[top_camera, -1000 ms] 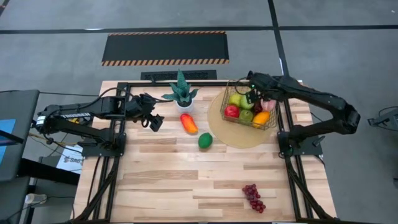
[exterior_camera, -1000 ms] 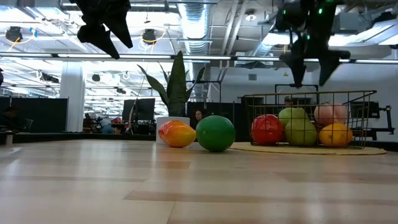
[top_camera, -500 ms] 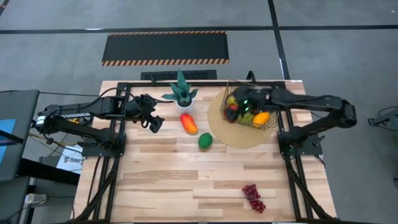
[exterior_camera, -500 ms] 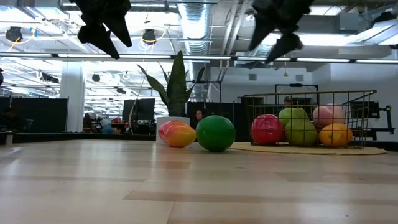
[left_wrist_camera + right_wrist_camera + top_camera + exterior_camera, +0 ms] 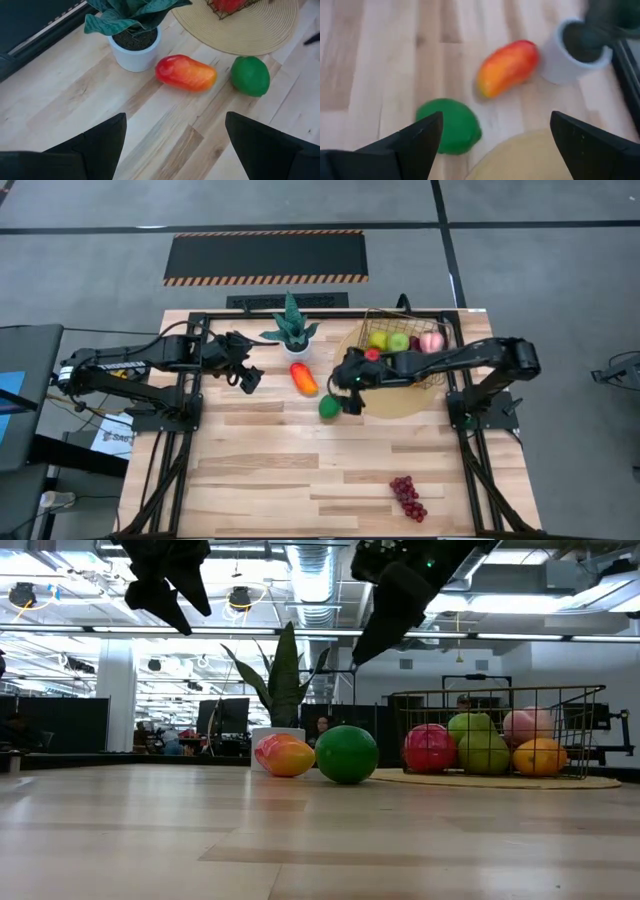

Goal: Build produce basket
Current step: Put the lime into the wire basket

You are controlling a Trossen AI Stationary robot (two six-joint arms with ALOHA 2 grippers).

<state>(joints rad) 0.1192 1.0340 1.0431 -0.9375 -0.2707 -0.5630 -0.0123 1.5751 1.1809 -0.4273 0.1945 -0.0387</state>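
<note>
The wooden desk (image 5: 260, 470) is seen from above with both dark arms reaching in from its side edges. A round tan mat (image 5: 385, 402) lies toward the far right corner, and the brass-coloured wire basket (image 5: 440, 370) stands on it, holding a red apple (image 5: 429, 748), green apples (image 5: 476, 743), a peach (image 5: 530, 722) and a yellow-orange fruit (image 5: 539, 756). A potted plant (image 5: 291, 330) stands near the middle of the far edge.

The right claw (image 5: 350, 385) is held above the desk at the mat's inner rim, just over the green avocado (image 5: 329, 407), its fingers spread wide apart and holding nothing; in the right wrist view the avocado (image 5: 449, 126) lies on the bare wood between the two dark fingers. The left claw (image 5: 248, 376) hangs above the desk toward the far left side, also spread open and empty.

The orange-red mango (image 5: 303, 378) lies on the desk just in front of the plant, near the avocado but apart from it. The purple grapes (image 5: 407, 497) lie alone near the near right corner, well apart from the basket.
</note>
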